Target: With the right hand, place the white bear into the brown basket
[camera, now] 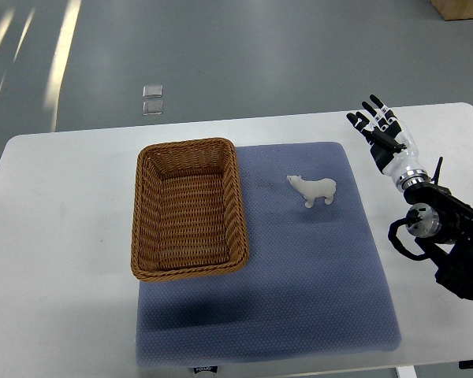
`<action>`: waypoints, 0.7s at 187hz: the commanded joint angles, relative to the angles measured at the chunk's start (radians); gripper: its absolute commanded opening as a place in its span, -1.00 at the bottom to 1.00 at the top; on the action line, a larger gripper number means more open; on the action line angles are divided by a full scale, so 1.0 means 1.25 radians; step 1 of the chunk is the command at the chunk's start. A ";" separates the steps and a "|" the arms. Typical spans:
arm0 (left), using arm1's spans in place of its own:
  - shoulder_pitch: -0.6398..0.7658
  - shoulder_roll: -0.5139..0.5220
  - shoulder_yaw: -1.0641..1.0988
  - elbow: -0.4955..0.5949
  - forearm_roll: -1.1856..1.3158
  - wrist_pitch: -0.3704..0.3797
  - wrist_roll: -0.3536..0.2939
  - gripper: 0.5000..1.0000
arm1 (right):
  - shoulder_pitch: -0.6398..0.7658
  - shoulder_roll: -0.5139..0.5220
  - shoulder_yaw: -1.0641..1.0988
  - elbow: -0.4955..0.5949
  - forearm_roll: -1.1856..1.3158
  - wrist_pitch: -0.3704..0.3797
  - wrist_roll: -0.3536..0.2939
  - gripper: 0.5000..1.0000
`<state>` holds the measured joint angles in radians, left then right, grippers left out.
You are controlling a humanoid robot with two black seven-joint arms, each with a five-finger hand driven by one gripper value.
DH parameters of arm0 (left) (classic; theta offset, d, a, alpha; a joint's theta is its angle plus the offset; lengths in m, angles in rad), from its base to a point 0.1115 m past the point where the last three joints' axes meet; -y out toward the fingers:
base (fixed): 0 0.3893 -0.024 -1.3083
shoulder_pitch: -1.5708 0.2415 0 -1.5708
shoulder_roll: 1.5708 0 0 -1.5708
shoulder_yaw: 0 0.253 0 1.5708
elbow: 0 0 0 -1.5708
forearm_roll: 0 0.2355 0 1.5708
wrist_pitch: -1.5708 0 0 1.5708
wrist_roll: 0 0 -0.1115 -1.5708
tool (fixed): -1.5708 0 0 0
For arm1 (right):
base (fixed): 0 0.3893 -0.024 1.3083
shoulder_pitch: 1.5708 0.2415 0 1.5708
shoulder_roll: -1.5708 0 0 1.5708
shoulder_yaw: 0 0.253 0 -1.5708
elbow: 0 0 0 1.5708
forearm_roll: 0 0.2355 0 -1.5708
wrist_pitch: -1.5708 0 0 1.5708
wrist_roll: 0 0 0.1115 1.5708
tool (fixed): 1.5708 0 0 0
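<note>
A small white bear [313,190] stands on the blue-grey mat [299,268], right of centre, its head pointing left. The brown woven basket [144,220] sits on the mat's left side, and nothing lies in it. My right hand [376,126] hovers over the white table beyond the mat's right edge, up and to the right of the bear. Its fingers are spread and hold nothing. The right arm [441,228] comes in from the right edge. The left arm does not show.
The white table [55,260] extends past the mat on every side. Grey floor lies beyond the far edge, with two small clear squares [152,99] on it. A wooden box corner [461,8] shows at the top right.
</note>
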<state>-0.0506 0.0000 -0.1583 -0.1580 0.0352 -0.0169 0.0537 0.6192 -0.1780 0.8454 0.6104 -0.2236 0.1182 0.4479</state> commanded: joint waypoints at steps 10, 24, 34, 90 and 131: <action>0.000 0.000 -0.001 -0.001 0.000 -0.001 0.002 1.00 | 0.000 -0.001 0.000 0.000 0.000 0.000 0.000 0.66; 0.000 0.000 -0.003 -0.001 0.000 -0.001 0.002 1.00 | 0.002 -0.001 -0.001 0.000 0.000 0.000 0.000 0.66; 0.000 0.000 -0.001 -0.001 0.000 -0.001 0.002 1.00 | 0.002 -0.002 -0.001 0.000 -0.001 0.000 0.000 0.66; 0.000 0.000 0.000 0.000 0.000 0.000 0.002 1.00 | 0.003 -0.007 -0.003 0.000 -0.009 0.001 0.000 0.66; 0.000 0.000 0.000 0.000 0.000 0.000 0.002 1.00 | 0.004 -0.010 -0.005 0.003 -0.011 0.002 0.000 0.66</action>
<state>-0.0506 0.0000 -0.1579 -0.1580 0.0352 -0.0176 0.0568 0.6241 -0.1886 0.8409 0.6115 -0.2362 0.1205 0.4479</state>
